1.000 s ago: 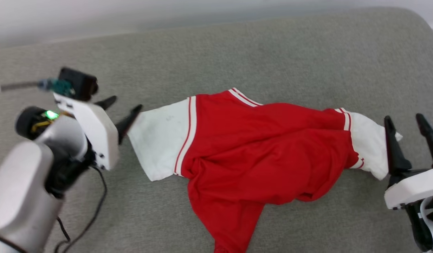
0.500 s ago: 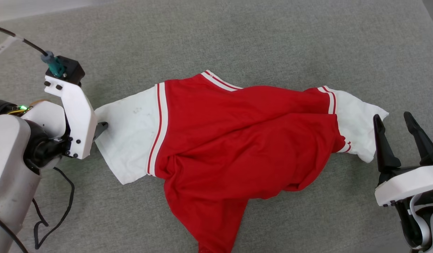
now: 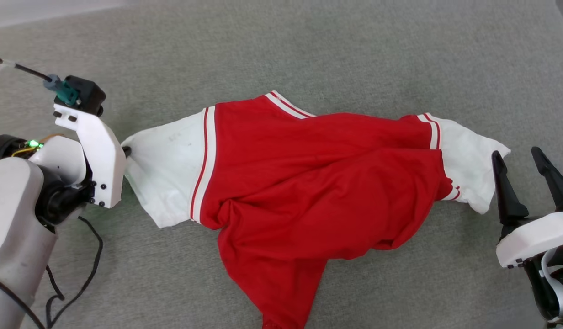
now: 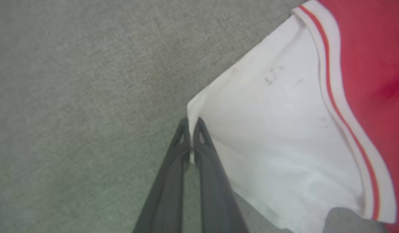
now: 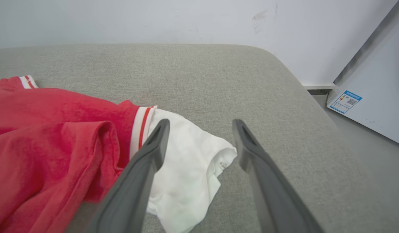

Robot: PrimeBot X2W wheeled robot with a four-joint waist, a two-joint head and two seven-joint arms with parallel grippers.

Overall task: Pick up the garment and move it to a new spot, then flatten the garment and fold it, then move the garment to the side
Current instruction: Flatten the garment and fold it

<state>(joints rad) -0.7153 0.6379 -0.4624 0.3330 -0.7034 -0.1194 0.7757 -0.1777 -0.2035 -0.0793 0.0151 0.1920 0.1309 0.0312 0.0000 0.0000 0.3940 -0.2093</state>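
A grey woven padded surface [image 3: 336,50] is shown with the garment [image 3: 309,183] laid on it, a red jersey shirt spread sideways and rumpled, with folds bunched across the middle and a red flap trailing toward the near edge. The left white sleeve [image 3: 167,169] and the right white sleeve [image 3: 464,160] are stretched out at the garment's two ends, grey fabric is visible on every side of the garment, and a rounded corner [image 5: 270,55] is seen beyond its right sleeve. A thin black cable [image 3: 101,246] is looped left of the garment; contact with the surface cannot be told.
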